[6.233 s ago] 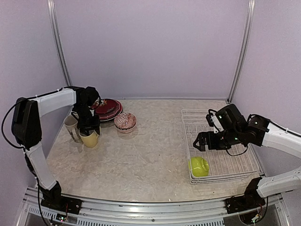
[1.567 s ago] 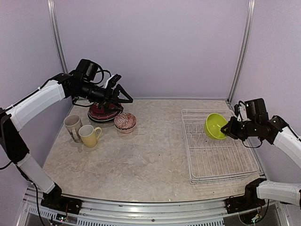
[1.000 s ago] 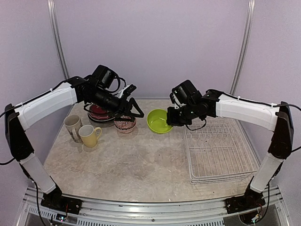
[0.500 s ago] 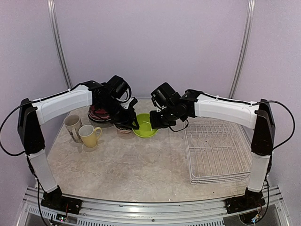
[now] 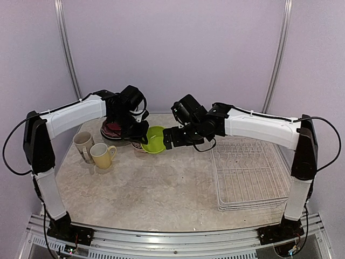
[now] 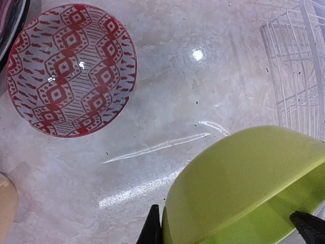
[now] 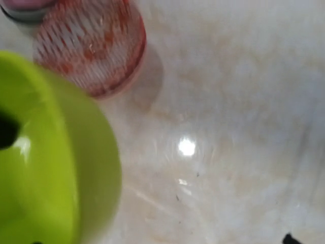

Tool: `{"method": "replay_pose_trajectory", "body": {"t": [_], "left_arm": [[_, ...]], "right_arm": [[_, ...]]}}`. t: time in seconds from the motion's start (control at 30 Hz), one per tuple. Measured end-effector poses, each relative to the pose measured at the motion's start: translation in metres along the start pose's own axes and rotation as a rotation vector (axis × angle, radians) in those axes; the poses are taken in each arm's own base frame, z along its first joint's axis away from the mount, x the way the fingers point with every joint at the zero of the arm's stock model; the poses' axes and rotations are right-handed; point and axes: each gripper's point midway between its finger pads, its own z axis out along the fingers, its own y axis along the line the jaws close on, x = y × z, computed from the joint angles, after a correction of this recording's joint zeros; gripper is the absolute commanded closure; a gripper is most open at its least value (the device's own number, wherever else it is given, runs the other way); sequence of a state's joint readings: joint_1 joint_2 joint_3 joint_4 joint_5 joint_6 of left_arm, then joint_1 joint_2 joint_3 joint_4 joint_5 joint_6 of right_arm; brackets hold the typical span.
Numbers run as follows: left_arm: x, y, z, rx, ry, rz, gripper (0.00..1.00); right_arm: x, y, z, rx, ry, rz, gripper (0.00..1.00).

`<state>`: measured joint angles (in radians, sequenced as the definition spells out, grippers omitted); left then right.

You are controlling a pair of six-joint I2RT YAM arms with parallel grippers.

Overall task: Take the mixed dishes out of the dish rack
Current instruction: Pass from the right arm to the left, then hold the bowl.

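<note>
Top external: rack at right holds no dish that I can see. On the worktop, far left: plates, cream mug, yellow mug. The red bowl stands upright just beside the plates. The green bowl is out of the rack. It is tilted, mouth facing right and toward the camera, between the two arms' tips and in front of the red bowl. It appears clear of the worktop; not confirmed.

State, left end effector: nearly shut. Left wrist view shows one finger just outside the green bowl's wall and the other over its inside. It clamps the wall.

State, right end effector: at the green bowl's right rim. Right wrist view is blurred; the gripper is open, not gripping.

Progress, judged: unloading nearly complete. Remaining: set the green bowl down on the red bowl, release, withdraw both arms.
</note>
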<state>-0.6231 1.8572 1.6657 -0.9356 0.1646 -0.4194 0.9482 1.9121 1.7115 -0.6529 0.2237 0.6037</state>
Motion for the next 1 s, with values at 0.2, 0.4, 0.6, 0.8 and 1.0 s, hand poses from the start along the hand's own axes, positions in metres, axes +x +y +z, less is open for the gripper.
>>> {"method": "replay_pose_trajectory", "body": {"t": [0.2,0.4,0.6,0.8,1.0], "left_arm": [[-0.054,0.041,-0.012,-0.088,-0.055,-0.09,1.0],[-0.084,0.105,0.009,-0.202,-0.046,-0.194,1.0],[-0.065,0.129,0.05,-0.254,0.077,-0.217,0.88],[-0.064,0.123,0.052,-0.245,0.088,-0.203,0.62],[-0.066,0.123,0.047,-0.251,0.08,-0.202,0.34]], "right_arm": [[-0.014,-0.033,-0.061,0.026,-0.111,-0.004,0.0],[-0.013,-0.072,-0.114,0.081,-0.19,0.024,0.0],[0.008,-0.101,-0.144,0.13,-0.209,0.061,0.0],[0.008,-0.11,-0.168,0.123,-0.261,0.104,0.0],[0.002,-0.113,-0.174,0.135,-0.282,0.085,0.0]]}}
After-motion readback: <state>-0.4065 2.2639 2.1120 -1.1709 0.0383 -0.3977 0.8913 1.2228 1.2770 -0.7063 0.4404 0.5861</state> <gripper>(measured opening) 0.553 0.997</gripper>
